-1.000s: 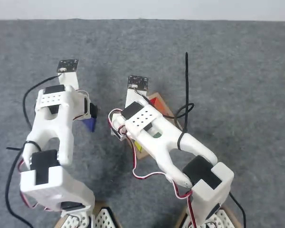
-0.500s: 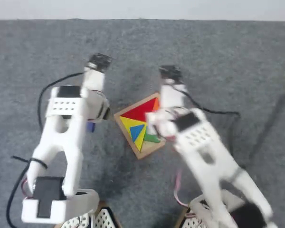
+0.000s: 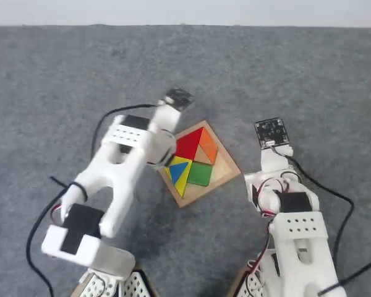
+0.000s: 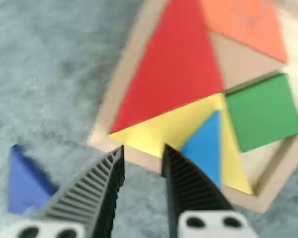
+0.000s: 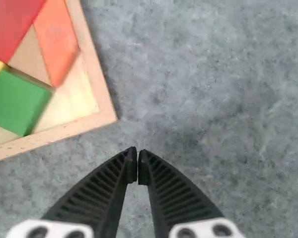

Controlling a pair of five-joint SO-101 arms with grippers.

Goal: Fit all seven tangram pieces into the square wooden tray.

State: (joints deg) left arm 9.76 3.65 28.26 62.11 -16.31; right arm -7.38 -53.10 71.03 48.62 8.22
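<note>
The square wooden tray sits turned like a diamond at the centre of the high view, on the grey carpet. Inside it a red triangle fills the upper left part, with an orange piece touching it on the right. Below them lie a green square, a yellow triangle and a small light blue triangle tucked against the yellow one. Bare wood shows along the tray's right side.

The left arm leans in from the lower left, over the tray's left corner. The left gripper hangs just above the tray's rim by the yellow triangle, jaws slightly parted and gripping nothing. A dark blue triangle rests on the carpet just outside the tray, near that gripper.

The right arm stands at the lower right. The right gripper is over bare carpet just off the tray's right corner, its jaws closed tip to tip with nothing between them.
</note>
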